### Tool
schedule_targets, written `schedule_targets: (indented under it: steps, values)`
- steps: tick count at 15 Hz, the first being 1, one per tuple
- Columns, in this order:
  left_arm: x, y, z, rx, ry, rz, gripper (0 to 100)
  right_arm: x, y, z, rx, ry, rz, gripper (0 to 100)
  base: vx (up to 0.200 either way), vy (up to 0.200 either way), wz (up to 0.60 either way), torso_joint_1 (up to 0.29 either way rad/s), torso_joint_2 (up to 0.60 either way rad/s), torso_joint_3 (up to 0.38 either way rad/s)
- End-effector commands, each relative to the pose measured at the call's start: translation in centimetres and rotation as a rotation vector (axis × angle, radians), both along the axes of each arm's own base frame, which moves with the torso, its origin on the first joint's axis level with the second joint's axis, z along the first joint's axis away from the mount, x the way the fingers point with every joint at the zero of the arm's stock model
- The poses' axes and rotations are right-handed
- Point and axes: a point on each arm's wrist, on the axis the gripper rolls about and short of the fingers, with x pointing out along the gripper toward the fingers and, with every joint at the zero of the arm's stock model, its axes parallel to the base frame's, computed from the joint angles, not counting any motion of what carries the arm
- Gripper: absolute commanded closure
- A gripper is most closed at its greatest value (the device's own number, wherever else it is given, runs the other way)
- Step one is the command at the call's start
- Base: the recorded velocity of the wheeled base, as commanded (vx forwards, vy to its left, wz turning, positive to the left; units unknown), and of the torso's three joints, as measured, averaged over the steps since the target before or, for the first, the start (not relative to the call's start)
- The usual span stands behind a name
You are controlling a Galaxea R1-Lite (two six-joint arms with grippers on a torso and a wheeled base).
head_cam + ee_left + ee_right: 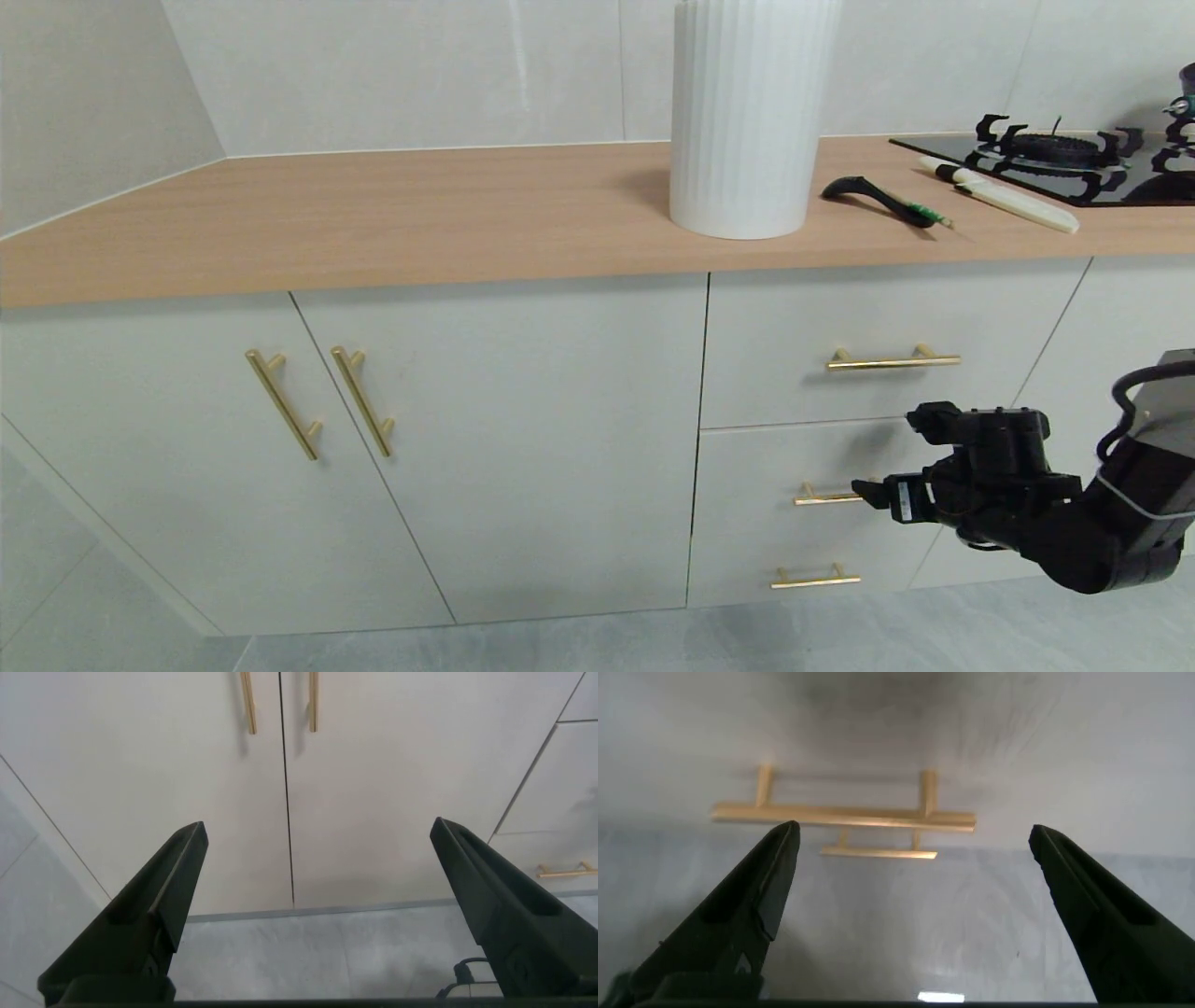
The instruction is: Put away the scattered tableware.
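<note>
R gripper [912,835]: fully spread, empty, near slim brass bar handle [845,815], mid drawer [1064,747], right. L gripper [318,831]: same, near flat matte cabinet doors [392,793].

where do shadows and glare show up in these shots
Head view: soft, even light; the white ribbed vase throws a faint shadow leftward on the wooden counter. Right wrist view: a dark shadow lies on the drawer front above the gold handle, and one small bright glint sits low on the floor. Left wrist view: flat light on the cabinet doors, no glare.
</note>
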Motion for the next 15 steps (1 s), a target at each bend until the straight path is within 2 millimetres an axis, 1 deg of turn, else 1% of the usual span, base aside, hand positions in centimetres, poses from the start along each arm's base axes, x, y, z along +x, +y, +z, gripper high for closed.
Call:
schedule_targets:
  steps: [1, 5, 9, 13, 15]
  values:
    - [0.0, 0.0, 0.0, 0.000, 0.001, 0.000, 0, 0.4, 0.6, -2.6, -0.010, 0.024, 0.006, 0, 0.000, 0.000, 0.00, 0.000, 0.00, 0.000]
    - [0.0, 0.0, 0.0, 0.000, 0.001, 0.000, 0, 1.2, 0.7, -3.7, -0.026, -0.027, -0.021, 0, 0.000, 0.000, 0.00, 0.000, 0.00, 0.000]
    - [0.0, 0.0, 0.0, 0.000, 0.001, 0.000, 0, 1.7, 1.3, -4.0, -0.031, -0.071, -0.028, 0, 0.000, 0.000, 0.00, 0.000, 0.00, 0.000]
    - [0.0, 0.0, 0.0, 0.000, 0.001, 0.000, 0, 2.4, 1.3, -4.5, -0.038, -0.080, -0.048, 0, 0.000, 0.000, 0.00, 0.000, 0.00, 0.000]
    - [0.0, 0.0, 0.0, 0.000, 0.001, 0.000, 0, 2.4, 1.3, -4.7, -0.040, -0.075, -0.047, 0, 0.000, 0.000, 0.00, 0.000, 0.00, 0.000]
